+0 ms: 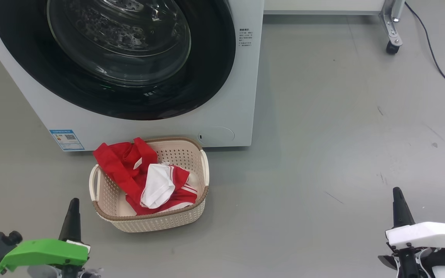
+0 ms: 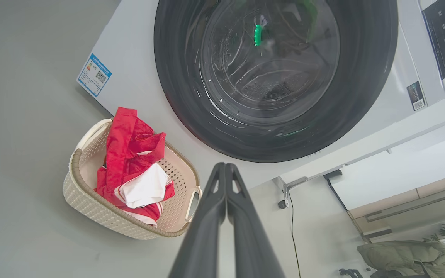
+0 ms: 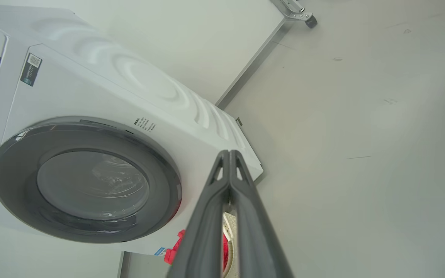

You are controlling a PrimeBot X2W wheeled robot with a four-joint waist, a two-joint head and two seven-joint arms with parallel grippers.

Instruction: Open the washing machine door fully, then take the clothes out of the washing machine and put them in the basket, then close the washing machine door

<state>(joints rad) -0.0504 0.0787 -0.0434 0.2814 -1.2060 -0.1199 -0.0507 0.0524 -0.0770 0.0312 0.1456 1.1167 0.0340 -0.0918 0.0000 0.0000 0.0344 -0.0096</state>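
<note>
- Leftmost and near: the left gripper point(image 1: 74, 204), green-shelled, has its two long dark fingers pressed tip to tip with nothing between them. It hangs over the floor just left of the basket.
- Far left, low on the machine's front: a small blue label point(image 1: 67, 139), flat and papery.
- Left of centre, on the floor just in front of the machine: the basket point(image 1: 160, 224), a cream plastic rounded rectangle with perforated walls, a brown woven-look rim and two side handles. It looks light and fairly stiff, and a handle or the rim would give the best hold.
- Inside the basket, with one red fold draped over its far-left rim: the clothes point(image 1: 128, 170), red fabric with a white panel and thin white stripes. They are soft, limp and light, so any raised fold could be pinched.
- Far, left of centre: the washing machine door point(image 1: 214, 58) lies shut against the front. It has a glossy black rim and a clear bulging glass bowl. It is rigid, hinged and probably slippery. Its handle cannot be made out.
- Around the door: the washing machine point(image 1: 242, 100), a smooth white box with a black text sticker point(image 1: 245, 38).
- Right: the grey floor point(image 1: 342, 135), matt and scuffed, with a caster point(image 1: 391, 47) and a dark cable point(image 1: 439, 67) at the far side.
- Rightmost and near: the right gripper point(image 1: 398, 195), white-shelled, has its fingers closed and holds nothing.
- Judged from this layout, every step of the task appears to be done.
</note>
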